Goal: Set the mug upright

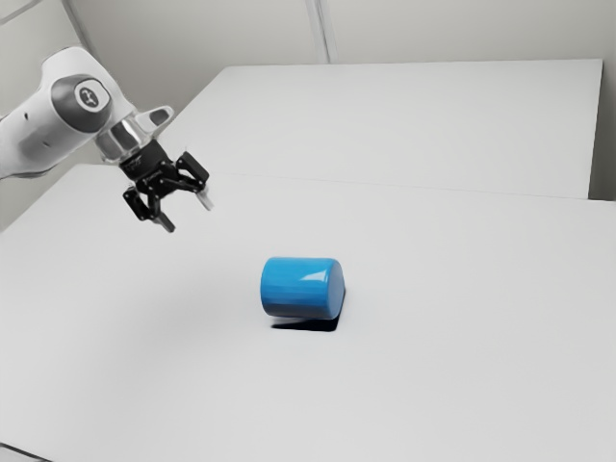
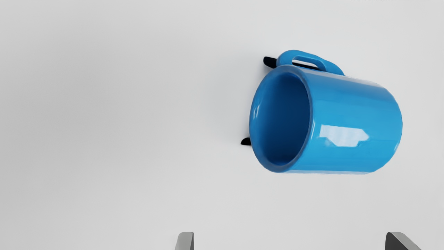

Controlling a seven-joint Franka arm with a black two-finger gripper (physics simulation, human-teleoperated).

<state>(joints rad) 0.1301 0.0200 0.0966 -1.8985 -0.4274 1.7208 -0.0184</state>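
In the exterior view my gripper (image 1: 185, 216) hangs above the table, up and to the exterior view's left of the mug, apart from it. The blue mug (image 1: 300, 288) lies on its side, its closed base toward the exterior view's right. From the wrist view, the mug (image 2: 350, 118) shows its open mouth and, along one side, its handle (image 2: 333, 66). Both fingertips of the gripper (image 2: 289, 241) stand wide apart with nothing between them.
A large white table surface (image 1: 462, 356) lies under the mug, and a thin seam crosses it behind the mug. Pale walls (image 1: 462, 29) rise beyond the table's far edge. A dark line (image 1: 24, 452) runs at the near corner on the exterior view's left.
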